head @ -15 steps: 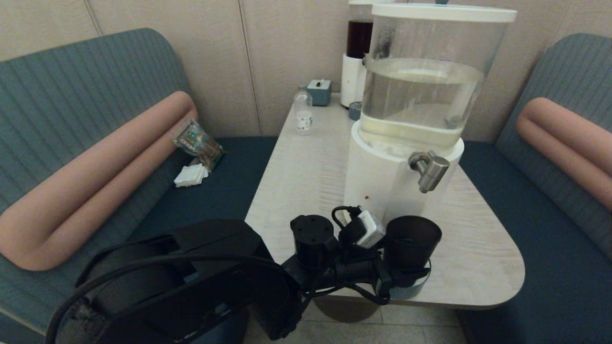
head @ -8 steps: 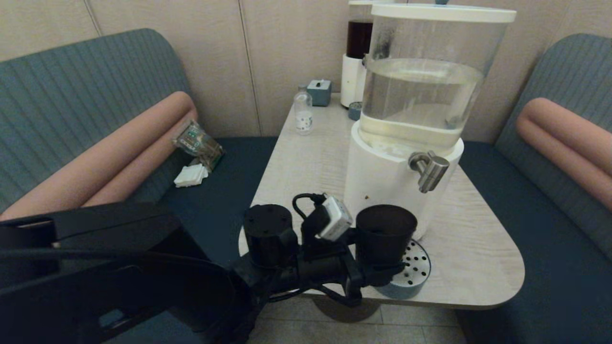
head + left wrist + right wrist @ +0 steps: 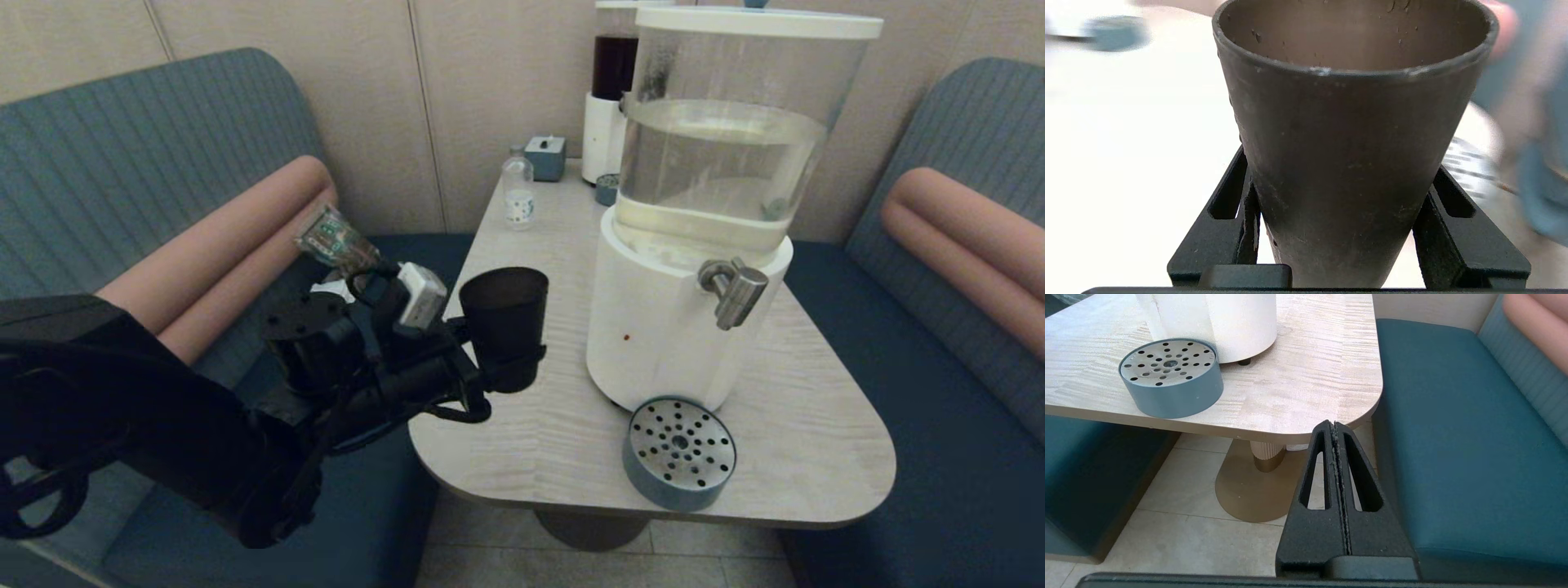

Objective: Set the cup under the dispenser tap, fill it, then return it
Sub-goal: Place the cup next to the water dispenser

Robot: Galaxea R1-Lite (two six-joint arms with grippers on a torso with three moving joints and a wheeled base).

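Leftmost, a grey-blue ribbed bench (image 3: 122, 155) with a salmon bolster (image 3: 212, 253) backs onto beige wall panels; a crinkled packet (image 3: 336, 243) lies on its dark teal seat. Over the table's left edge, the left gripper (image 3: 508, 377) holds the cup (image 3: 504, 322) upright and clear of the tabletop, well left of the tap (image 3: 735, 291). In the left wrist view its two black fingers (image 3: 1457, 232) clamp the cup's (image 3: 1347, 163) lower wall from both sides; the cup is a tapered, smoky-dark tumbler with a rolled rim and droplets on its inner wall.

Centre: the table (image 3: 522, 278) is pale wood-grain laminate with rounded corners, on a brass-toned pedestal (image 3: 1249, 490) over light floor tiles. At its far end stand a small clear bottle (image 3: 517, 194) and a blue-grey box (image 3: 545, 157).

Right of centre: the dispenser (image 3: 694, 245), a clear cylindrical tank half full of water on a white round base, carries the brushed-metal tap. Behind it rises a slimmer dispenser with a dark red tank (image 3: 612, 65). A round blue-grey drip tray (image 3: 679, 452) with a perforated metal top sits near the front edge, just beside the white base.

Rightmost: a second bench (image 3: 963, 269) with a matching bolster. The right gripper (image 3: 1336, 435) hangs below the table's near right corner, its fingers pressed together on nothing.
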